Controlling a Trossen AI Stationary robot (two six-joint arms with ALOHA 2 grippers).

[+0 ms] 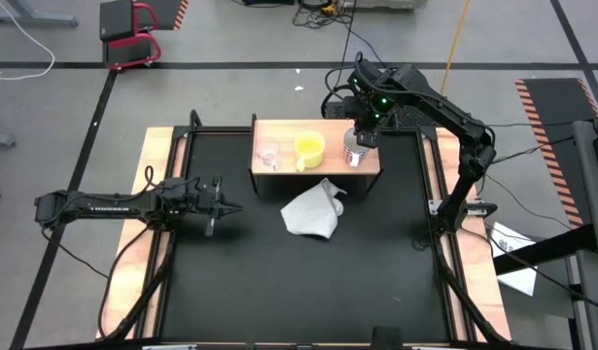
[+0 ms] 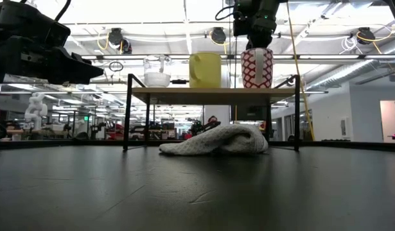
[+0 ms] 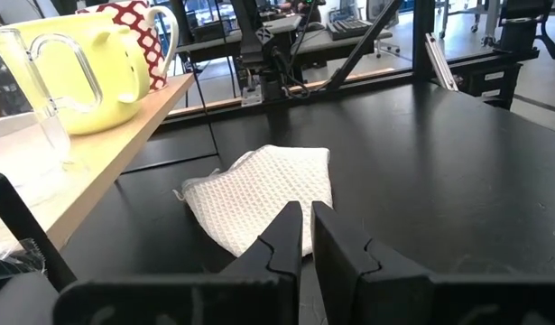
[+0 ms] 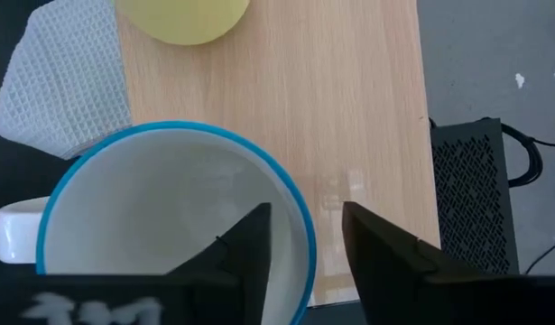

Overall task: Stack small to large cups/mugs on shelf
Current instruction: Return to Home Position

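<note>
The shelf has a pale wood top, smooth and matt, finely grained. The glass cup is clear and shiny, the yellow cup smooth and glossy, the patterned white mug glazed. The grey-white cloth is a soft waffle weave. The black bench is matt, with a faint sheen.

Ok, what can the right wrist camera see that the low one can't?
Only the right wrist view: the white patterned mug from above, empty inside, its blue rim straddled by the open right end effector. Only the low view: the mug's red pattern, the clear glass cup, the idle left arm. Both: mug, yellow cup, cloth, shelf.
</note>
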